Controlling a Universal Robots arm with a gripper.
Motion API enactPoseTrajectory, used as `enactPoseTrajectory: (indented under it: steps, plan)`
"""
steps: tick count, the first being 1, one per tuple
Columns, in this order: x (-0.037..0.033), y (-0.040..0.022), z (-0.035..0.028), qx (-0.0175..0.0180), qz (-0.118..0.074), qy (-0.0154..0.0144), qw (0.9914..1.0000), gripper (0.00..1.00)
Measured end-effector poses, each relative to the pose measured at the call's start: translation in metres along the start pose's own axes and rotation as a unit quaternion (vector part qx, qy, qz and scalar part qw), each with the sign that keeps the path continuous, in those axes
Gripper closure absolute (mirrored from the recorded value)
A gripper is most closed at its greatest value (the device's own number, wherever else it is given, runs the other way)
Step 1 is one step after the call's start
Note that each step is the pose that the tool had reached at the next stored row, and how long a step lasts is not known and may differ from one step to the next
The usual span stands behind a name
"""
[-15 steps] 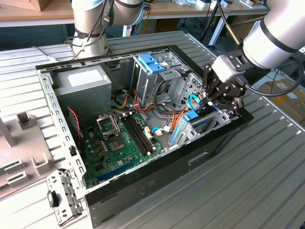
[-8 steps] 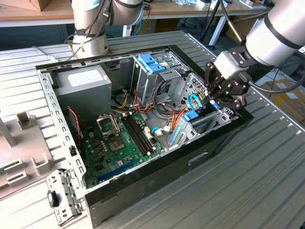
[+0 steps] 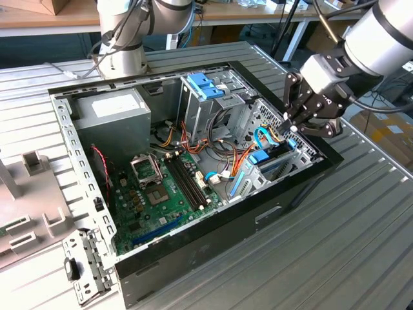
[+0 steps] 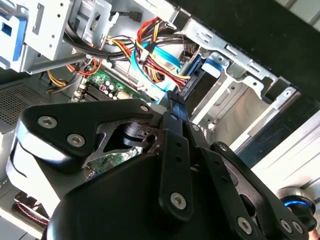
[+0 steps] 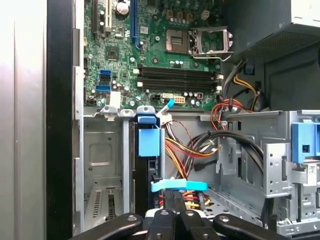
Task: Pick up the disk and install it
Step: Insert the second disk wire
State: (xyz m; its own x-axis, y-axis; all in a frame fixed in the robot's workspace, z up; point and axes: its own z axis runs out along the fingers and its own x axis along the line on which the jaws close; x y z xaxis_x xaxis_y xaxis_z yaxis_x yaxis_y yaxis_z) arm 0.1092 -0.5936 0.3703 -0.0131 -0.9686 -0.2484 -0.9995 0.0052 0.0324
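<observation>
the disk (image 5: 148, 172) stands on edge in the bay slot at the front of the open case (image 3: 213, 239), at the exterior view's right, with its blue carrier tab (image 5: 149, 141) facing out. the jaws hang right over that bay, clenched tip to tip with nothing visibly between them, near a light-blue cable (image 5: 179, 186) that arcs across the bay mouth. whether the disk is fully seated cannot be told. the main risk, as i judge it, is the wiring: that cable and the red and orange wires (image 5: 187, 150) crowd the slot, so a push or a sideways drift could snag or pinch them, or tug a plug off the board (image 5: 150, 50). a push off the slot's line could also jam the carrier rails against the bay wall, or let the closed tips slide off the tab. as for writing, the white sticker on the power supply (image 3: 110, 113) carries print that cannot be made out, and no label on the disk faces any camera.
</observation>
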Motion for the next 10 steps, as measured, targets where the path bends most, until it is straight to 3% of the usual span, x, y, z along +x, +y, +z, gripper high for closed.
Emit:
enactPoseTrajectory:
  steps: [6,10]
  plan:
    - [-0.0006,-0.0087,-0.0023,-0.0019,0.0,-0.0027,0.99999,0.89]
    - [-0.0007,-0.0097,-0.0023,-0.0021,0.0,-0.0031,0.99999,0.89]
